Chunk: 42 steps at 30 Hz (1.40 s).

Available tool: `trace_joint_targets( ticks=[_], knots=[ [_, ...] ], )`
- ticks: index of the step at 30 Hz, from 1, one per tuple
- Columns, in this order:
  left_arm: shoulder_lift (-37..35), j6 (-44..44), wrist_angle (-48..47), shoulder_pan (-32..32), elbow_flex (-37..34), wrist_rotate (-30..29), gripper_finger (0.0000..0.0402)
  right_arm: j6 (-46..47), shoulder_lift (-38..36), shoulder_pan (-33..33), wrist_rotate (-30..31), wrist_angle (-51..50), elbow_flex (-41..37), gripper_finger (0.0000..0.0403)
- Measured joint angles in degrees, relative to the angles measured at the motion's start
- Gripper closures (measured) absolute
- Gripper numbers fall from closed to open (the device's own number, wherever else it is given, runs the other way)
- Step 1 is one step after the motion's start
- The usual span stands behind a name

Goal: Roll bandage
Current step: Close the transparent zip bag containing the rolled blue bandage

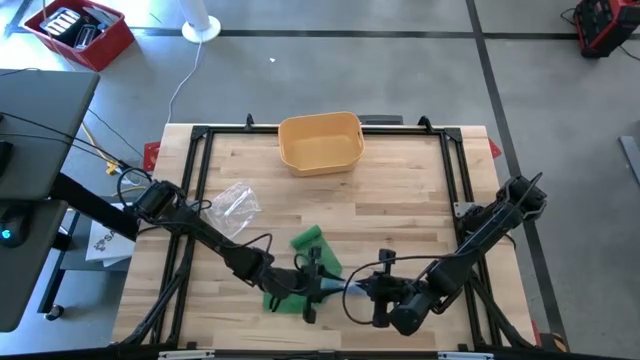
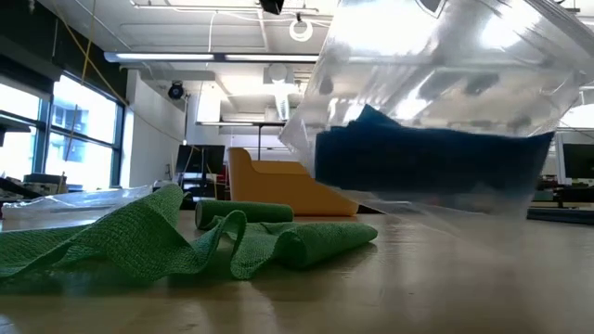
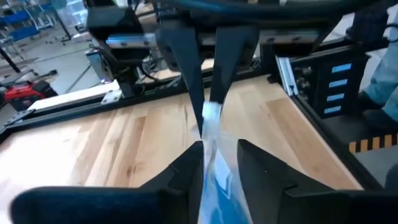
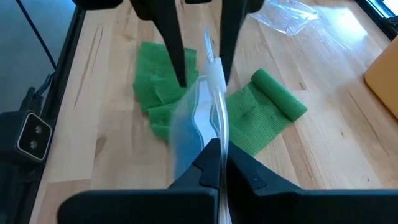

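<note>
A green bandage (image 1: 312,255) lies on the wooden table. One end is rolled up (image 4: 280,93) and the rest is spread in loose folds (image 2: 111,246). Above it hangs a clear plastic bag (image 2: 436,111) with something dark blue inside. My right gripper (image 4: 216,155) comes in from the right and is shut on the bag (image 1: 345,288). My left gripper (image 3: 219,146) faces it from the left, open. Its fingers stand on either side of the bag's other end (image 4: 210,59). My left gripper has the bag's end (image 3: 208,140) between its open fingers, close to one finger (image 3: 189,165); whether it touches the bag I cannot tell. My right gripper pinches the bag's edge (image 4: 214,134) between its two fingers, coming slanting down from the table's right. The bag hangs clear of the table and stretches away toward my left gripper.
A yellow basket (image 1: 320,142) stands at the table's far edge. An empty clear plastic bag (image 1: 235,203) lies at the left, behind the bandage. A black frame (image 1: 200,150) runs around the tabletop.
</note>
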Motion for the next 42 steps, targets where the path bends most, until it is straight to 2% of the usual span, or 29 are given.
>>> trace_joint_targets(
  ticks=[5, 10, 15, 23, 29, 38, 40, 42],
  knots=[
    [-0.39, 0.86, 1.41, -0.4, 0.0, -0.25, 0.0355, -0.42, 0.0, 0.0, 0.0, -0.04, 0.0, 0.0403],
    [-1.59, 1.1, 1.91, -0.4, 0.0, -0.27, 0.0379, -0.67, 0.0, -0.02, -0.02, -0.06, 0.0, 0.0403],
    [-1.33, 0.81, 2.7, 0.39, 0.0, 3.0, 0.0394, -1.05, 0.0, -0.02, -0.08, -0.08, 0.0, 0.0403],
    [-0.59, 1.62, 4.68, 1.41, 0.0, 4.99, 0.04, -1.05, 0.0, -0.02, -0.15, -0.2, 0.0, 0.0403],
    [0.8, -0.7, 4.56, 2.72, 0.0, 3.72, 0.0388, -0.84, 0.0, -0.02, -0.17, -0.07, 0.0, 0.0403],
    [0.21, -2.46, 1.06, 3.07, -0.02, -0.24, 0.0301, -0.5, 0.0, -0.04, 0.1, 0.2, 0.0, 0.0403],
    [-0.06, -2.09, 1.18, 2.97, -0.02, 0.34, 0.03, -0.41, 0.0, -0.04, 0.16, 0.2, 0.0, 0.0403],
    [-0.08, -2.56, 1.19, 2.94, -0.02, 0.91, 0.0315, -0.48, 0.0, -0.02, 0.11, 0.2, 0.0, 0.0403]
  ],
)
